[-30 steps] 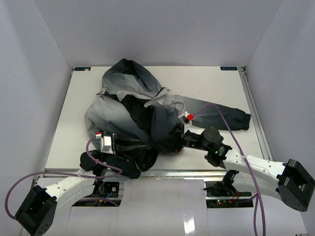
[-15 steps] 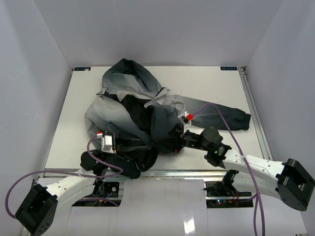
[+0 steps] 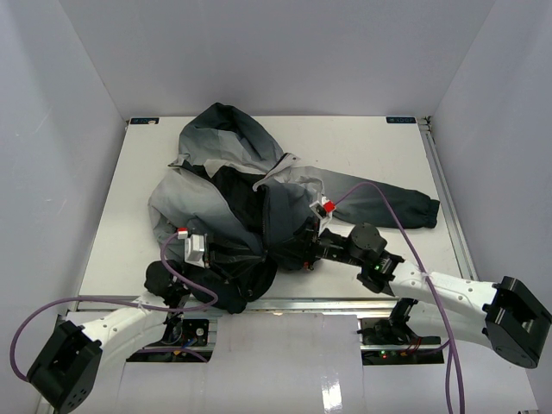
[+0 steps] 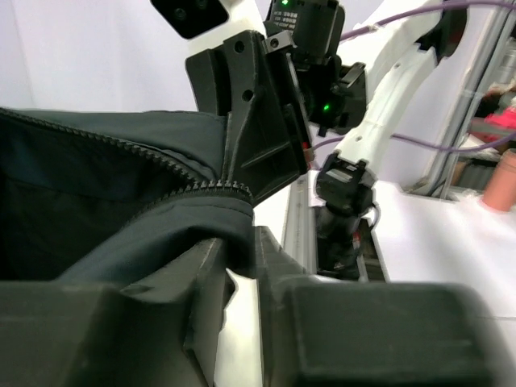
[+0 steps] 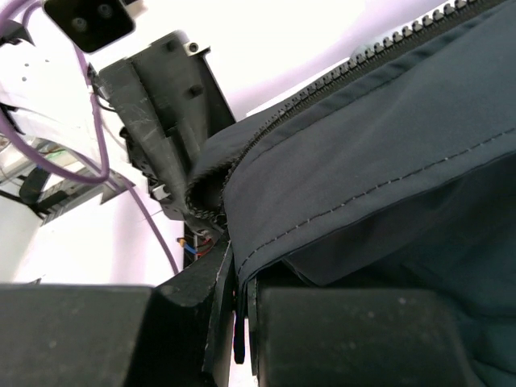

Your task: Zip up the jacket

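Note:
The jacket (image 3: 241, 172) lies crumpled on the white table (image 3: 371, 147), hood at the back and one sleeve (image 3: 397, 207) stretched to the right. Both grippers meet at its dark front hem near the table's front edge. My left gripper (image 3: 235, 259) is shut on a fold of the hem; in the left wrist view the fabric (image 4: 161, 234) drapes into the narrow gap of the left gripper (image 4: 242, 242). My right gripper (image 3: 289, 252) is shut on the zipper edge, with a thin dark tab pinched in the right gripper (image 5: 242, 278). One zipper row runs up and away to the right of the right gripper's fingers (image 4: 258, 137).
Grey walls enclose the table on three sides. A metal rail (image 3: 345, 304) runs along the near edge. Purple cables (image 3: 405, 241) loop over both arms. The jacket's bulk covers the table's left middle.
The left wrist has shifted slightly to the right, toward the right gripper. The right arm has edged a little to the left. Both still grip the hem.

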